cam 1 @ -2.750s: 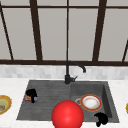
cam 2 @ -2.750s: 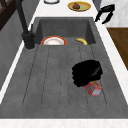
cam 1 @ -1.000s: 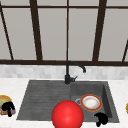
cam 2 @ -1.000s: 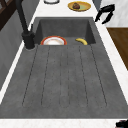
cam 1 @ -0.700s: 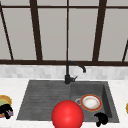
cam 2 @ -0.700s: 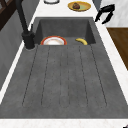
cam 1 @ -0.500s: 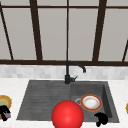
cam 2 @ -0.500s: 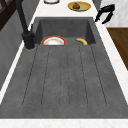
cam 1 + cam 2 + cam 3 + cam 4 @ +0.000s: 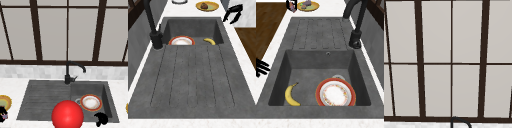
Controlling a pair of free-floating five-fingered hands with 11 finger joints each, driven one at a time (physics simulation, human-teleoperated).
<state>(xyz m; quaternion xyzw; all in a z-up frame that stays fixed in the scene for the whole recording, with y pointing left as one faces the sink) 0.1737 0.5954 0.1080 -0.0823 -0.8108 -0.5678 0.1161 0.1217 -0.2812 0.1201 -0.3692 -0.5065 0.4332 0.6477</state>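
The sink (image 9: 45, 97) is dark grey and the faucet (image 9: 72, 71) black. A white plate (image 9: 336, 94) has a red-orange rim; the banana (image 9: 291, 96) is yellow and the ball (image 9: 67, 115) red.

Dark grey sink (image 9: 321, 61) set in a white bench (image 9: 120, 87), under a dark-framed window (image 9: 451, 62).

Basin on the right, ribbed drainboard (image 9: 193, 80) on the left. Black faucet (image 9: 67, 75) stands at the far edge between the two, spout arching right. In the basin, a red-rimmed plate (image 9: 335, 95) with a white centre lies flat, partly over the drain (image 9: 337, 77). A banana (image 9: 289, 96) lies apart from it, against the near wall. A red ball (image 9: 67, 115) shows at the sink's near edge, centre. A yellow plate (image 9: 207, 6) with brown food sits on the bench right of the sink. Pale tile backsplash (image 9: 37, 71) runs behind, with a wooden floor (image 9: 248, 42) on the near side.
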